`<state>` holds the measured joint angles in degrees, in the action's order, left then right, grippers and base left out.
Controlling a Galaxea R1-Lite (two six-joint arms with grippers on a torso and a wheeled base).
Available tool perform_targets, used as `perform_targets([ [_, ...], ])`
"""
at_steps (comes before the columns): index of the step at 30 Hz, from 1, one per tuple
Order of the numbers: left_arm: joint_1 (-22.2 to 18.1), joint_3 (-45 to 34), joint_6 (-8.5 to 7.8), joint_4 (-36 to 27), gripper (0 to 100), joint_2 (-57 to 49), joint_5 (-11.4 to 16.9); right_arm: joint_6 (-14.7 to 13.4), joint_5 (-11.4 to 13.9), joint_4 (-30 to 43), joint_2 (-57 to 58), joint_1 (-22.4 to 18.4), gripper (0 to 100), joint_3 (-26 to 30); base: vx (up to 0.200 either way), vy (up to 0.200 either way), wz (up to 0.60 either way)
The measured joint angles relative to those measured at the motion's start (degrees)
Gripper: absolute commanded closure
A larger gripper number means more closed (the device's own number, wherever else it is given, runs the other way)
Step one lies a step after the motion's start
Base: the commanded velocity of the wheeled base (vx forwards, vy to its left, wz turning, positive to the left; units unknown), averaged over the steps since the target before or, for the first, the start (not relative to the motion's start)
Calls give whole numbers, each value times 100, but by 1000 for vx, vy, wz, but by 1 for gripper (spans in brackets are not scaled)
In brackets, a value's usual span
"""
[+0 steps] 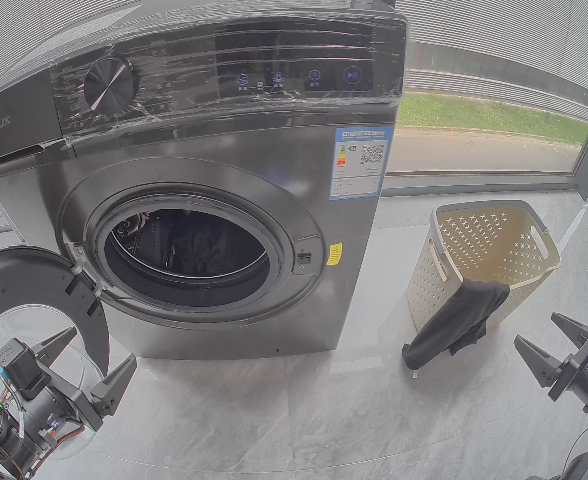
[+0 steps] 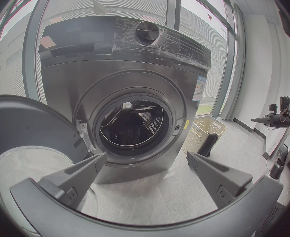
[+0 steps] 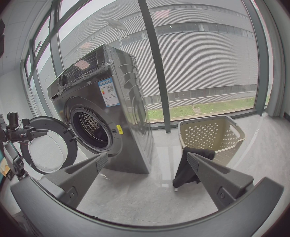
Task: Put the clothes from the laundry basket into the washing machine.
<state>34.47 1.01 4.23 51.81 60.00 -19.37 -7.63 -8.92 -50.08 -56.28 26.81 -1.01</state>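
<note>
A grey metal front-loading washing machine (image 1: 254, 161) is standing on the pale grey tiled floor (image 1: 294, 408). Its round, glass-centred door (image 1: 27, 288) is hanging wide open toward the robot's left. Dark clothes (image 1: 201, 248) are lying inside the drum (they are too shadowed to tell one piece from another).

Near the machine, on the robot's right, a cream perforated plastic laundry basket (image 1: 422, 288) is sitting on the floor in front of a tall window. A black garment (image 1: 457, 321) is hanging over the basket's near rim. Most of it is trailing down the outside wall, and its lower end is touching the floor.

The left gripper (image 1: 103, 347) is hovering low in front of the open door, its two dark fingers spread wide with nothing between them. The right gripper (image 1: 535, 328) is hanging near the basket, to the right of the draped garment and apart from it. Its fingers are likewise splayed wide and gripping nothing.
</note>
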Motion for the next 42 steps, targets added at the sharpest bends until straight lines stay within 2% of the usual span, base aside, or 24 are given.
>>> perform_targets([
  [4, 4, 2, -29, -550, 0, -430, -13, 222, 23, 460, 477, -380, 0, 2, 0, -200, 0],
  [8, 0, -2, -38, -1198, 0, -946, -20, 503, 167, 948, 1064, -781, 0, 2, 0, -200, 0],
  [13, 2, -2, -56, -2157, 0, -1853, -13, 777, 367, 1741, 1941, -1317, 0, 2, 0, 0, 0],
  [16, -35, -2, -65, -2671, 0, -2398, 0, 858, 430, 2209, 2487, -1563, 0, 2, 0, 0, 0],
  [22, -386, -2, -46, -3578, 0, -3443, 35, 937, 510, 3218, 3705, -2000, 0, 2, 0, 0, 0],
  [25, -697, 0, -46, -4000, 0, -3923, 95, 944, 597, 3627, 4281, -2166, 0, 2, 0, 0, 0],
  [30, -1325, 0, -108, -4475, 0, -4628, 286, 863, 1069, 4458, 4964, -2442, 0, 2, 0, 0, 0],
  [33, -1748, 0, -130, -4653, 0, -4984, 354, 781, 1231, 4751, 5207, -2547, 0, 2, 0, 0, 0],
  [36, -2160, 0, -128, -4717, 0, -5220, 249, 730, 1172, 4817, 5364, -2610, 0, 2, 0, 0, 0],
  [39, -2619, 0, -141, -4741, 0, -5361, 167, 714, 866, 4845, 5455, -2645, 0, 2, 0, 0, 0],
  [42, -2990, 0, -144, -4758, 0, -5483, 352, 725, 701, 4863, 5503, -2656, 0, 2, 0, 0, 0],
])
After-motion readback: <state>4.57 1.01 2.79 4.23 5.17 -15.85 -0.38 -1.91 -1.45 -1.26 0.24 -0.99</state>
